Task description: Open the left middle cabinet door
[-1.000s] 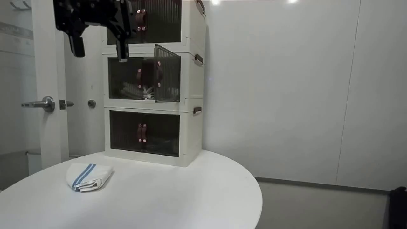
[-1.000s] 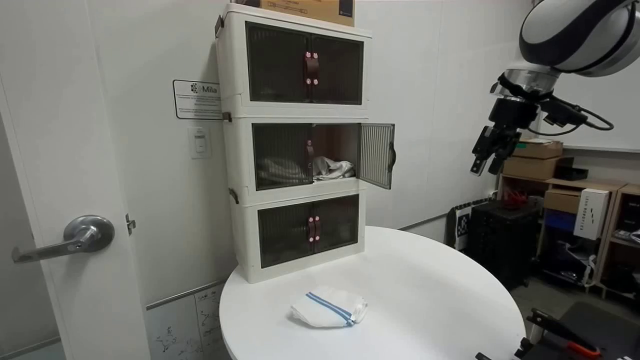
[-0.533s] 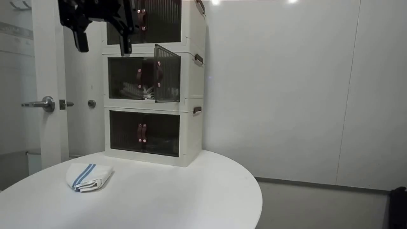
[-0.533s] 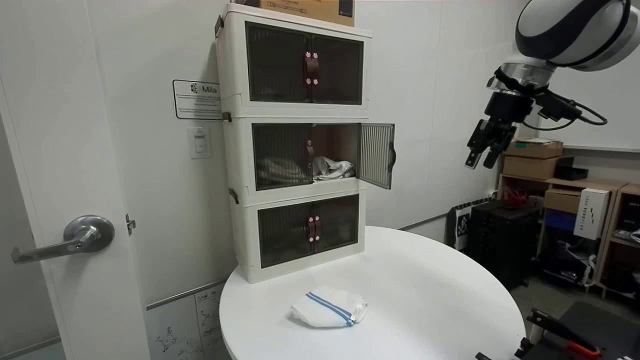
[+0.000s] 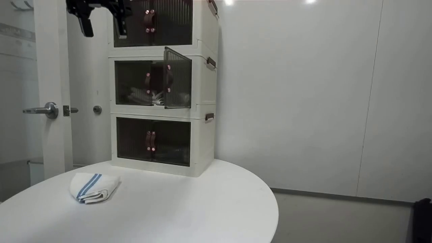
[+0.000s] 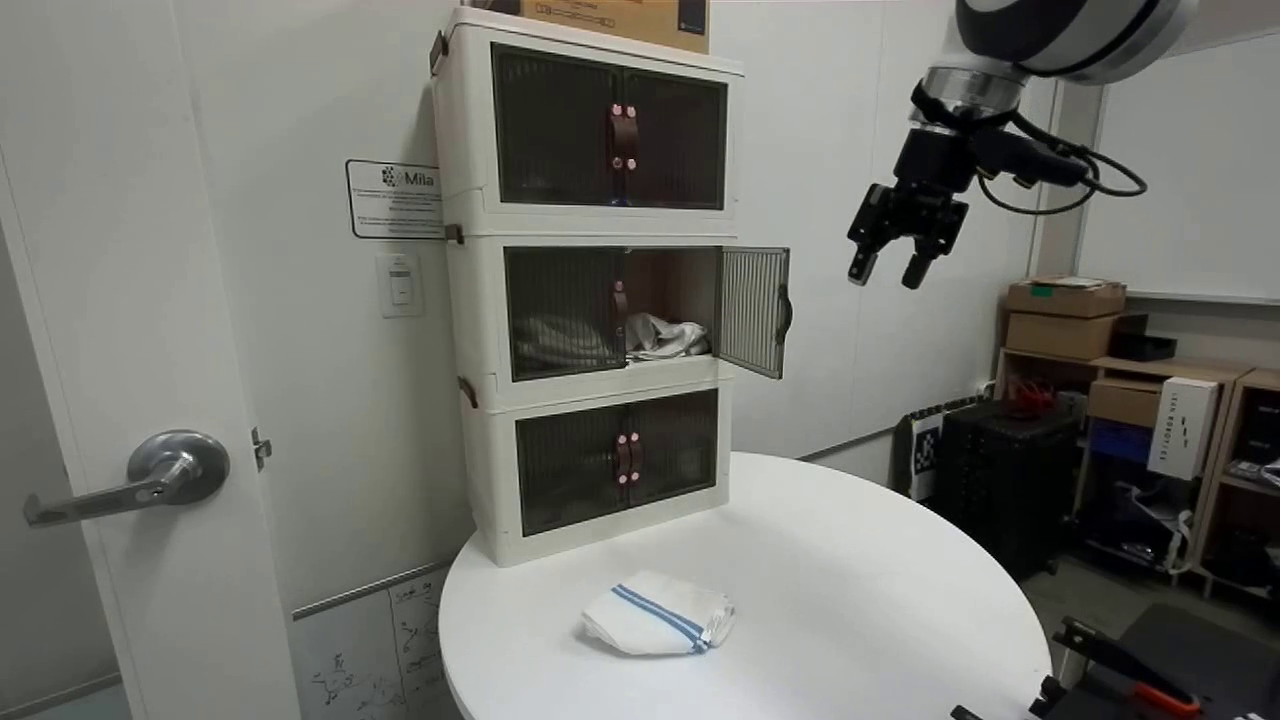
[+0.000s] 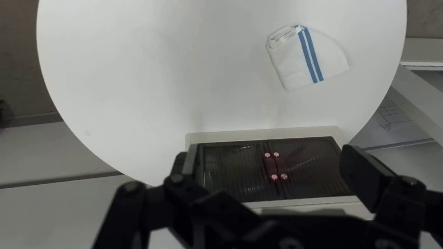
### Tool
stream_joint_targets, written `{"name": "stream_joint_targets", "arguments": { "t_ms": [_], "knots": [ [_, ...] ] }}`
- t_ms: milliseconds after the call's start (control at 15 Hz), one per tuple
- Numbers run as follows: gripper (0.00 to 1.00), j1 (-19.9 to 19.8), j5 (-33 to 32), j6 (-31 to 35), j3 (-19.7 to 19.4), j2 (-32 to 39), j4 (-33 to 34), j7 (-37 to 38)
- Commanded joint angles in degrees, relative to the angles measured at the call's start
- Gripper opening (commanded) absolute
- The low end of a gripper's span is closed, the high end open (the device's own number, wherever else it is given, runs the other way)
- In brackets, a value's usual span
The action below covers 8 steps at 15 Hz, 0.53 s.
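1. A white cabinet (image 6: 470, 310) of three stacked boxes stands on the round worktop (image 6: 850, 560), at the edge nearest the wall (image 5: 290, 98).
2. The left middle door (image 6: 563, 313), a grey see-through panel, is closed; it covers the left half of the middle box (image 6: 600, 387), above that same edge.
3. The right middle door (image 6: 752, 310) is swung outward, and crumpled cloth (image 6: 662, 338) shows in the right half of that box.
4. The gripper (image 6: 888, 276) hangs in the air, higher than the worktop and well apart from the left middle door, its two fingers (image 7: 363, 178) spread.
5. In the wrist view the closed bottom doors (image 7: 238, 169) show between the fingers.
6. A folded white towel (image 6: 655, 615) with blue stripes lies in front of the cabinet, towards the worktop edge on the side of the room door (image 6: 150, 370).
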Motion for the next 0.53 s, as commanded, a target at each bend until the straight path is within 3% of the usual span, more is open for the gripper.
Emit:
{"name": "stream_joint_targets", "arguments": {
  "t_ms": [0,467],
  "knots": [
    [1.0,-0.84,-1.18,-0.61,5.9,5.12,6.57,8.51],
    [1.0,-3.01,-7.47,-0.21,12.51,12.45,14.01,20.18]
  ]
}}
